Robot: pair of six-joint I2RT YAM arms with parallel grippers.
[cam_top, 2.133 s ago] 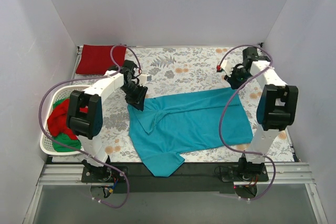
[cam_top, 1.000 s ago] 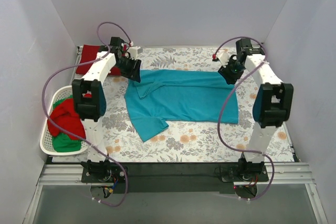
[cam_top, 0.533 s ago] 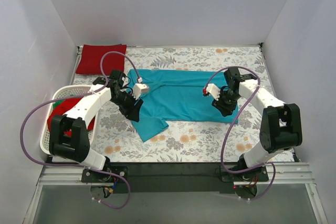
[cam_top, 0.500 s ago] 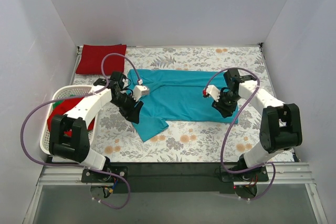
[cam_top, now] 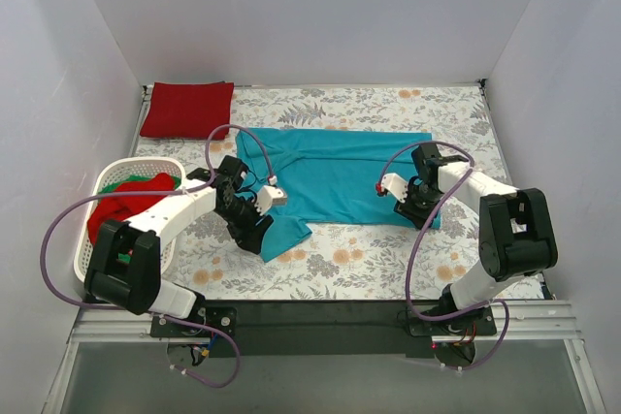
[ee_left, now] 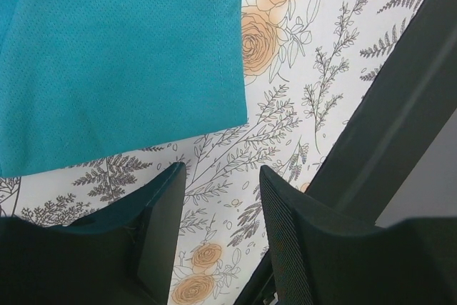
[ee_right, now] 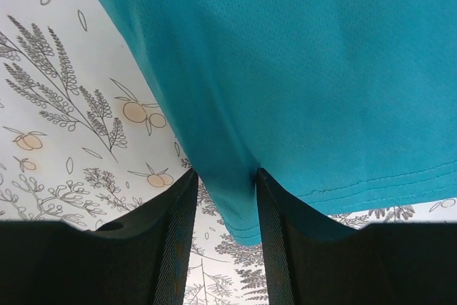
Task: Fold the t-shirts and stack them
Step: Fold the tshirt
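Note:
A teal t-shirt (cam_top: 340,176) lies spread flat in the middle of the table, with one sleeve (cam_top: 283,237) pointing to the near left. My left gripper (cam_top: 255,232) is open and empty just left of that sleeve. In the left wrist view (ee_left: 221,174) only tablecloth shows between its fingers, and the teal sleeve (ee_left: 121,55) lies beyond them. My right gripper (cam_top: 412,210) is low at the shirt's near right corner. In the right wrist view (ee_right: 225,176) its fingers stand apart with a fold of the teal hem (ee_right: 239,205) between them. A folded dark red t-shirt (cam_top: 186,109) lies at the far left corner.
A white laundry basket (cam_top: 100,184) stands at the left edge, holding a red shirt (cam_top: 131,208) and a green one (cam_top: 121,182). The floral tablecloth (cam_top: 388,259) covers the table. A black rail (cam_top: 320,312) runs along the near edge. White walls close in the sides and the back.
Both grippers pulled the teal shirt toward the back and let it go. Both have since moved toward me, the left to the near left sleeve, the right to the near right corner.

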